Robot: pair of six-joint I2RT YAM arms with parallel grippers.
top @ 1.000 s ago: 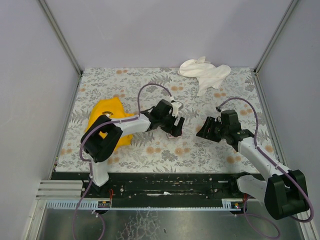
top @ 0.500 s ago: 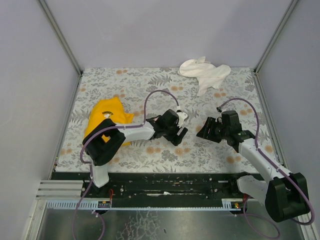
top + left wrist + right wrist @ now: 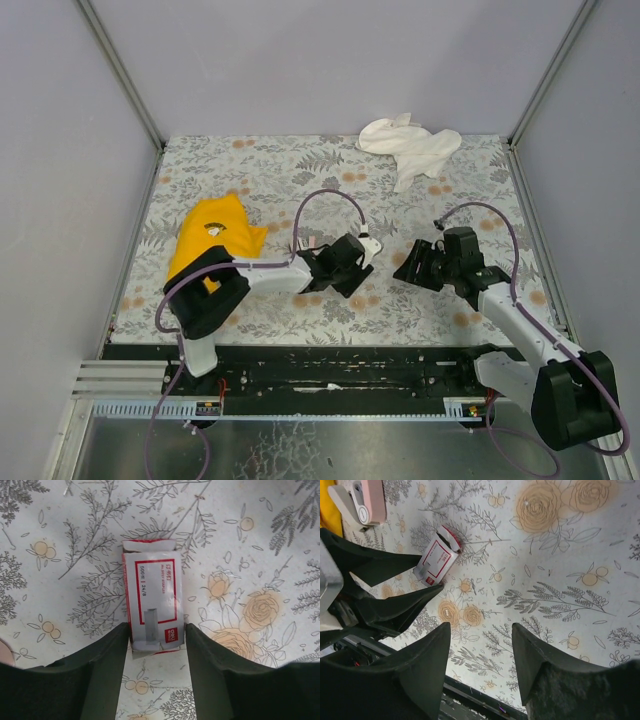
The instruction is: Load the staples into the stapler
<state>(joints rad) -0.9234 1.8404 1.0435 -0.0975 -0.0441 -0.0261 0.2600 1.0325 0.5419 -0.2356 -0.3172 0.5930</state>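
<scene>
White links [image 3: 270,275] meet bulky black joints [image 3: 205,300] (slim purple cables [image 3: 326,192] loop alongside each).

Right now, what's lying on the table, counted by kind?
Cloths: 2, yellow cloth, white cloth
Staple box: 1
Stapler: 1
Total: 4

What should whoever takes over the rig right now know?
Left gripper: closing on the near end of the staple box, which lies flat on the table, far flap open.
Right gripper: open, empty, above the table.
Stapler: on the table near the left gripper, not held.
Done: box reached. No staple strip is out in view.
Left: grasp the box, get a strip out, open the stapler, load it.
</scene>
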